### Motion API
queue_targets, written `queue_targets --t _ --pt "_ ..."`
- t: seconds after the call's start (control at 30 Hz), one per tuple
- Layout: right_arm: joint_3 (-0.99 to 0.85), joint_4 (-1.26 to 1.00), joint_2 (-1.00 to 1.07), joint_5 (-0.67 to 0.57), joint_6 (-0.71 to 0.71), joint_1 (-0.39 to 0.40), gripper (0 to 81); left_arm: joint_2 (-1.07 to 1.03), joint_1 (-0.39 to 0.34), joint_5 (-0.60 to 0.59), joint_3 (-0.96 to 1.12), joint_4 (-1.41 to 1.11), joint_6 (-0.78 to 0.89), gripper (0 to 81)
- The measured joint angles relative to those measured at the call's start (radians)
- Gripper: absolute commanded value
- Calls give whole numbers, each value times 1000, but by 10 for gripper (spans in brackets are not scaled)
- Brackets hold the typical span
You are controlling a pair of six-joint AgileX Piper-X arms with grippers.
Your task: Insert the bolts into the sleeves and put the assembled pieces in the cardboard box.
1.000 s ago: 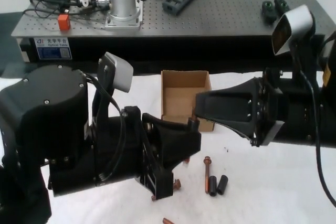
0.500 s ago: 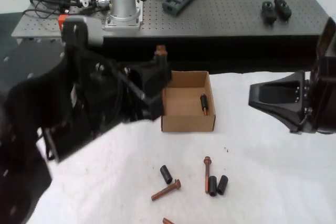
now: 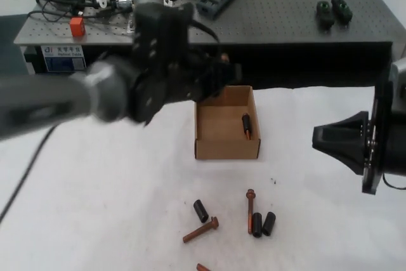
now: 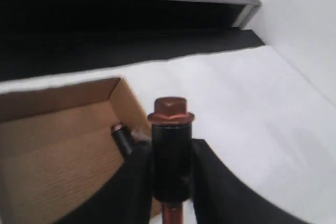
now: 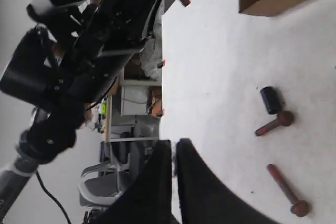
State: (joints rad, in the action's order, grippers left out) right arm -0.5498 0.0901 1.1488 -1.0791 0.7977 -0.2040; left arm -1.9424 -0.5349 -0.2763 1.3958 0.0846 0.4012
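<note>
Placement is the step in hand, as I judge it. My left gripper (image 4: pixel 169 163) is clamped on a black sleeve (image 4: pixel 169 148) with a copper bolt (image 4: pixel 170 113) through it. The bolt's head sits on the sleeve's top and its shank shows below. The pair hangs close to the cardboard box (image 3: pixel 226 149), by its far rim near a corner. I cannot tell whether it is over the opening yet. One finished piece (image 3: pixel 246 125) already lies inside the box along its right wall.

My right gripper (image 5: pixel 174 148) is well off to the box's right. Its fingers are closed almost to touching, with nothing between them.

On the white cloth (image 3: pixel 114 195) on the box's near side lie the rest. There is a loose sleeve (image 3: pixel 200 211) with a loose bolt (image 3: pixel 202 230) beside it. A second bolt (image 3: pixel 251 204) lies against a sleeve, and I cannot tell whether it is seated. A spare sleeve (image 3: pixel 269 223) is just beside that.

To do this well I would:
- Carry the held pair over the bare part of the box floor, away from the finished piece.
- Keep the head up, so the bolt's weight holds it in the sleeve.
- Lower it inside the walls before letting go, because a drop from high up could shake the bolt out.
- Part the fingers fully and rise straight up. The cardboard looks light, and a finger catching a wall would likely drag the box.
</note>
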Motion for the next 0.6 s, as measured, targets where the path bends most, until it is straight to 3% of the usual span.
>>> queue_targets --t 0.1,0.23,0.43,0.6 --pt "0 33 11 39 -60 -25 35 -176 4 2 233 164 2 7" --pt "0 159 11 127 -200 -49 35 -278 8 2 358 237 2 7" --pt "0 373 11 250 -387 -50 35 -361 10 2 474 312 15 7" --pt "0 411 11 282 -424 -50 35 -416 10 -44 522 336 76 7"
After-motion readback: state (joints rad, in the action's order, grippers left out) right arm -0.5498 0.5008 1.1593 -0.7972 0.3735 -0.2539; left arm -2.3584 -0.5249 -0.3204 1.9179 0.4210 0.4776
